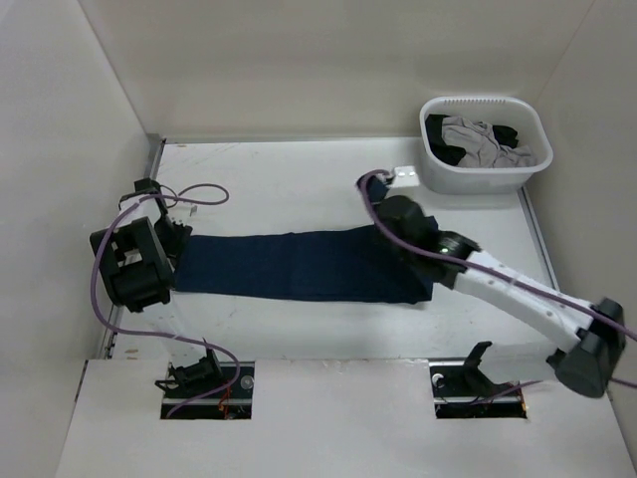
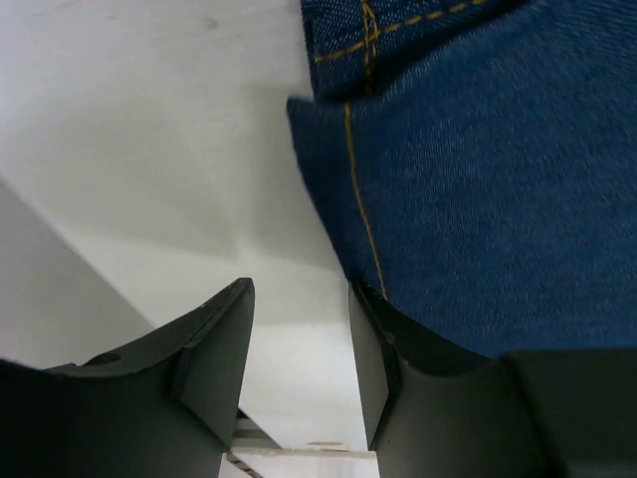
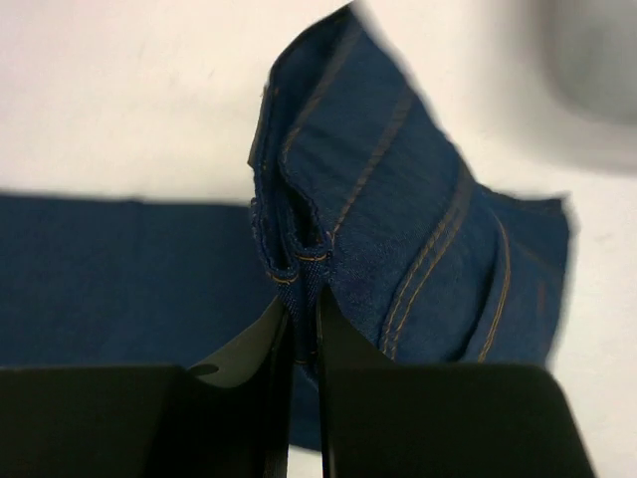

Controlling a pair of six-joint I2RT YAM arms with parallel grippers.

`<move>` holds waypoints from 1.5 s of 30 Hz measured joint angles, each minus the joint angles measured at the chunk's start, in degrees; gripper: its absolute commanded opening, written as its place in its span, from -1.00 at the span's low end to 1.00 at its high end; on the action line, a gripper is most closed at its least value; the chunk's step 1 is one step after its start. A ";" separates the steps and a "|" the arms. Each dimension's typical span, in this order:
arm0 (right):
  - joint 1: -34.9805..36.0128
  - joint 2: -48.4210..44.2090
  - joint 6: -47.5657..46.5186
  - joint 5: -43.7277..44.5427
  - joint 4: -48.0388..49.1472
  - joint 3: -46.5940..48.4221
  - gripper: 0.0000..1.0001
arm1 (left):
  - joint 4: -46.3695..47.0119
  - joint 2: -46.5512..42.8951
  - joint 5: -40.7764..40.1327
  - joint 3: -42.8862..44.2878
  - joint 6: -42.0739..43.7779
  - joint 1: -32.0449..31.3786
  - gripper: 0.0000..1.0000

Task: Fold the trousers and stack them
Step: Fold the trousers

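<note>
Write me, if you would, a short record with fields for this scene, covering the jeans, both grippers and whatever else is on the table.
trousers: dark blue denim, lying as a long strip from left to right across the table
left gripper: open at the strip's left end, bare table between its fingers, denim edge beside one finger
right gripper: shut on a raised fold of denim at the strip's right end
basket: white, far right corner, holding grey and black garments
stage: trousers not yet folded short or stacked
</note>
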 measured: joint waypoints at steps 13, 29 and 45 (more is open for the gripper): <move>15.72 26.56 15.26 8.87 -2.19 10.34 -1.00 | 1.33 2.56 -0.63 0.57 -1.33 -0.61 -0.24; 19.17 36.30 10.93 0.44 8.85 10.78 -0.85 | 1.36 2.82 -1.27 0.57 -1.75 -1.36 -0.26; 10.32 -0.31 16.26 -20.76 21.99 -13.92 1.00 | 1.36 2.89 -1.25 1.09 -2.34 -1.36 -0.17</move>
